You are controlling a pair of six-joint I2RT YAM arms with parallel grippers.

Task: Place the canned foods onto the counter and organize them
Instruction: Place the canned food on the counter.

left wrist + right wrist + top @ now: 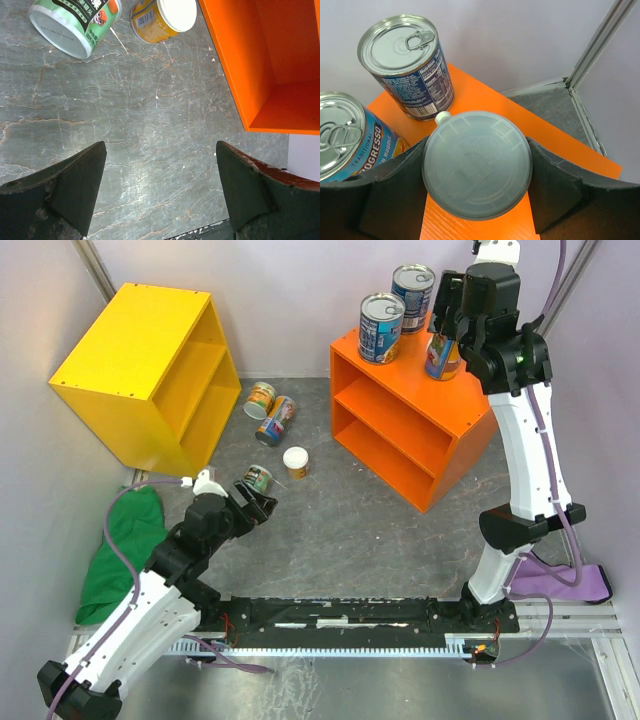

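Right wrist view first: only the pale lid of the short can (476, 165) shows. Its label is hidden, and I can't tell whether its base touches the counter (485, 100) beneath. One blue tin (407, 65) stands whole behind it; the other blue tin (345, 140) is cut off at the left edge. The right gripper (476, 172) sits partly open, fingers (395, 190) pressed to that can's sides, so it's gripped.

Over to the left gripper (160, 192): jaws spread wide, nothing between them, just floor (150, 125). A green can (75, 22) and a yellow white-lidded can (162, 17) lie ahead, both clipped by the top edge. From overhead, a fallen can (260, 398) and a neighbouring can (277, 420) lie by the yellow cabinet (130, 350), labels too small to read.
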